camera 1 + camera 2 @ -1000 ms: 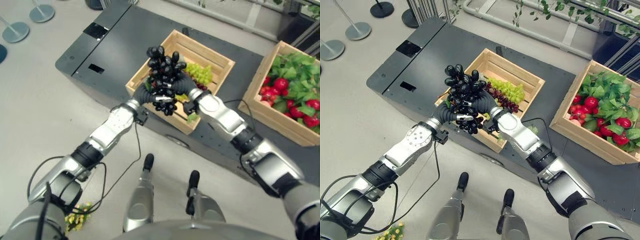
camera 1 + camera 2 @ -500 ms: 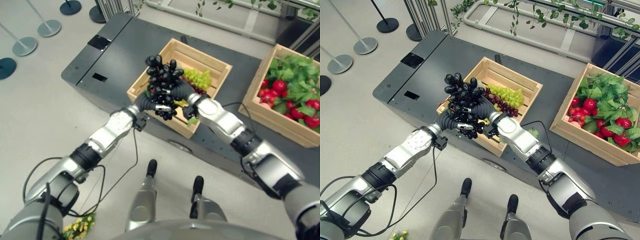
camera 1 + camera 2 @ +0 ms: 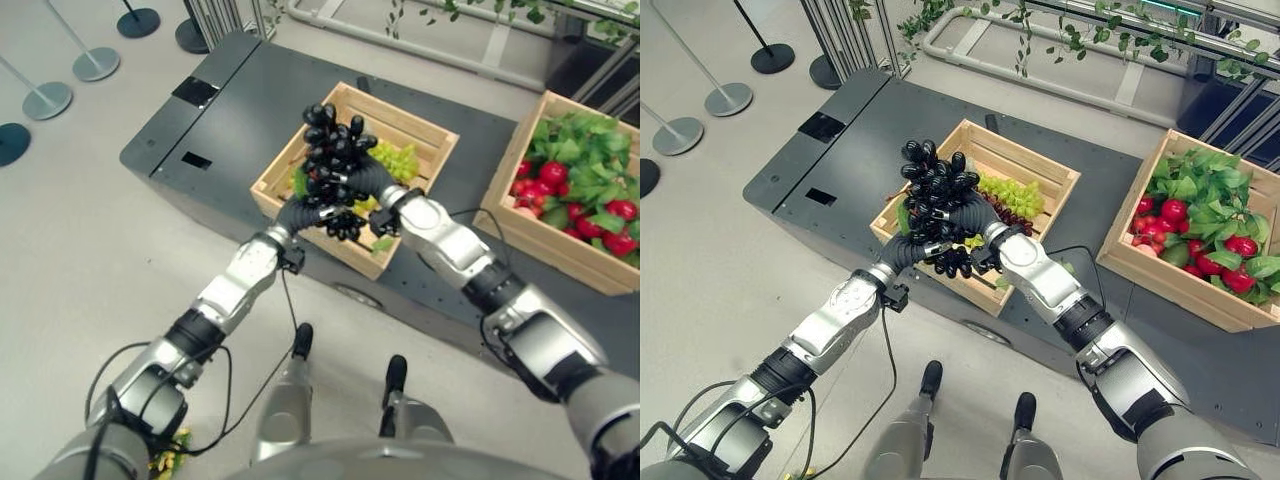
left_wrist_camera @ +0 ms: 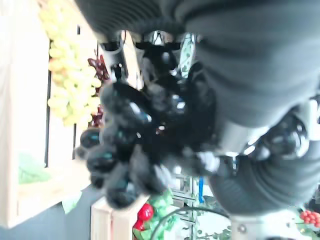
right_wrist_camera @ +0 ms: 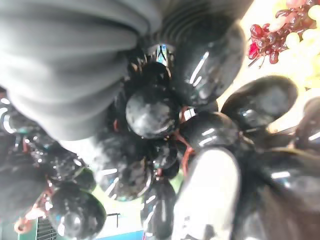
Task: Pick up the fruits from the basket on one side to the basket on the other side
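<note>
A big bunch of black grapes (image 3: 335, 160) is held up above the near left part of a wooden crate (image 3: 410, 106). My left hand (image 3: 296, 214) is closing on it from below left and my right hand (image 3: 372, 187) grips it from the right, its fingers curled round it. In the right wrist view the black grapes (image 5: 150, 112) press against a silver finger (image 5: 202, 200). In the left wrist view the black grapes (image 4: 130, 150) hang past my fingers (image 4: 114, 54). Green grapes (image 3: 1016, 192) and dark red grapes (image 3: 1014, 213) lie in the crate.
The crate stands on a dark grey platform (image 3: 225, 110). A second wooden crate (image 3: 503, 190) of red fruit (image 3: 560, 186) and green leaves stands to its right. Stanchion bases (image 3: 45, 100) are on the floor at the far left. Yellow flowers (image 3: 165, 463) lie by my left arm.
The camera has shifted. My right hand still holds the black grapes and has carried them a little to the right and farther over the crate, while my left hand, open before, is now closing on them, with the left arm stretched out more.
</note>
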Available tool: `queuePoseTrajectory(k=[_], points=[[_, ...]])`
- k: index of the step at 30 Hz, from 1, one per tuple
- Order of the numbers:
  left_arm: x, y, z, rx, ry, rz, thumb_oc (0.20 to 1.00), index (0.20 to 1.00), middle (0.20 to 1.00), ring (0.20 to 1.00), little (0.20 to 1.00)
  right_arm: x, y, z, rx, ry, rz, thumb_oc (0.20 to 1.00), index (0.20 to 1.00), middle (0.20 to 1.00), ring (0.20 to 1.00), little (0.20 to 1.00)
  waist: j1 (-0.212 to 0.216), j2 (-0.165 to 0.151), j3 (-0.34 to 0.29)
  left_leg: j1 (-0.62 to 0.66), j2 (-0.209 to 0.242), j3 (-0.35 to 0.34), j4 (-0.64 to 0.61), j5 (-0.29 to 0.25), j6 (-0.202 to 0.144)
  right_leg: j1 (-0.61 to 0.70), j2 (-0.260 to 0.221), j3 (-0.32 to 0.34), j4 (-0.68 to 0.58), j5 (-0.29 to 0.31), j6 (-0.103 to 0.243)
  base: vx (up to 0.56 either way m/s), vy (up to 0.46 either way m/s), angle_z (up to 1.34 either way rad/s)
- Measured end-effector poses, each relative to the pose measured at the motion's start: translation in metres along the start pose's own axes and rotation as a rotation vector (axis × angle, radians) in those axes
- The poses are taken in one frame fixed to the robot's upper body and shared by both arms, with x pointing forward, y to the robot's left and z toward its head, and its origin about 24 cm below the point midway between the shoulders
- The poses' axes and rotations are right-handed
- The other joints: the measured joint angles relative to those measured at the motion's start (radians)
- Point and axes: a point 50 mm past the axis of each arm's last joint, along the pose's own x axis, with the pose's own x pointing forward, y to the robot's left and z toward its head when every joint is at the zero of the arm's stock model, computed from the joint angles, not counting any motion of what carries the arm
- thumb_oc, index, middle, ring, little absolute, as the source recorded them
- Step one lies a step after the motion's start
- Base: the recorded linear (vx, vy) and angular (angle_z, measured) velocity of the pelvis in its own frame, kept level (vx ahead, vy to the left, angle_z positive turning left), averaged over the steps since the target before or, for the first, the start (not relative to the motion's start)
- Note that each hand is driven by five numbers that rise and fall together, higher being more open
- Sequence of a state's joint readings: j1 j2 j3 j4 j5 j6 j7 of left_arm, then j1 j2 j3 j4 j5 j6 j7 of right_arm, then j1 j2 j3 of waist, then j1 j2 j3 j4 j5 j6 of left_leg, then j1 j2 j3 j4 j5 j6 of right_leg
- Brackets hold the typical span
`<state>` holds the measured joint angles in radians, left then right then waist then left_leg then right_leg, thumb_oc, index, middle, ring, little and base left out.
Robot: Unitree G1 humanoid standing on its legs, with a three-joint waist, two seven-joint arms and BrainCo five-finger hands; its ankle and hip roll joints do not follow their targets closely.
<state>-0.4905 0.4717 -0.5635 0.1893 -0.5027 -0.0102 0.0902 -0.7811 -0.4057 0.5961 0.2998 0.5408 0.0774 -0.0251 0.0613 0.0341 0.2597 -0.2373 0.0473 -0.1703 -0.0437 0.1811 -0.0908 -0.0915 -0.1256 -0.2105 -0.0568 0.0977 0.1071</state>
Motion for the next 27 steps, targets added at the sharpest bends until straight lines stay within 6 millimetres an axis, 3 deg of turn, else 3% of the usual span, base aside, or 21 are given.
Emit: queuePoseTrajectory(k=[11, 12, 13, 21, 27], points=[[0.001, -0.002, 0.001, -0.015, -0.007, 0.017, 0.200, 0.200, 0.200, 0.200, 0.200, 0.001, 0.000, 0.001, 0.007, -0.006, -0.008, 0.200, 0.200, 0.200, 0.200, 0.200, 0.001, 0.000, 0.000, 0.003, 0.000, 0.002, 0.000, -0.002, 0.001, 0.002, 0.000, 0.001, 0.000, -0.001, 0.001, 0.00, 0.000, 0.00], [0.001, -0.002, 0.001, -0.015, -0.008, 0.017, 0.542, 0.542, 0.542, 0.542, 0.542, 0.001, 0.001, 0.001, 0.009, -0.007, -0.007, 0.200, 0.200, 0.200, 0.200, 0.200, 0.001, 0.000, 0.000, 0.004, 0.000, 0.002, 0.000, -0.002, 0.001, 0.003, 0.000, 0.001, 0.000, -0.001, 0.001, 0.00, 0.000, 0.00], [0.001, -0.002, 0.001, -0.015, -0.008, 0.017, 1.000, 1.000, 1.000, 1.000, 1.000, 0.001, 0.001, 0.001, 0.009, -0.007, -0.008, 0.200, 0.200, 0.200, 0.200, 0.200, 0.001, 0.000, 0.000, 0.004, 0.000, 0.002, 0.000, -0.002, 0.001, 0.003, 0.000, 0.001, 0.000, -0.001, 0.001, 0.00, 0.000, 0.00], [-0.002, 0.025, 0.009, 0.018, -0.049, 0.177, 1.000, 1.000, 1.000, 1.000, 1.000, 0.000, 0.009, -0.003, 0.027, -0.006, 0.007, 0.200, 0.200, 0.200, 0.200, 0.200, -0.002, -0.002, -0.006, 0.018, 0.000, 0.000, -0.004, -0.004, 0.001, 0.018, 0.000, 0.000, -0.002, -0.005, 0.001, 0.00, -0.001, 0.00], [-0.003, 0.027, 0.011, 0.093, -0.056, 0.197, 1.000, 1.000, 1.000, 1.000, 1.000, -0.002, 0.010, -0.008, 0.023, 0.004, 0.002, 0.200, 0.200, 0.200, 0.200, 0.200, 0.002, -0.002, -0.007, 0.018, 0.000, 0.000, -0.005, -0.004, 0.001, 0.017, 0.000, 0.000, -0.001, -0.006, 0.001, 0.00, 0.000, 0.00]])
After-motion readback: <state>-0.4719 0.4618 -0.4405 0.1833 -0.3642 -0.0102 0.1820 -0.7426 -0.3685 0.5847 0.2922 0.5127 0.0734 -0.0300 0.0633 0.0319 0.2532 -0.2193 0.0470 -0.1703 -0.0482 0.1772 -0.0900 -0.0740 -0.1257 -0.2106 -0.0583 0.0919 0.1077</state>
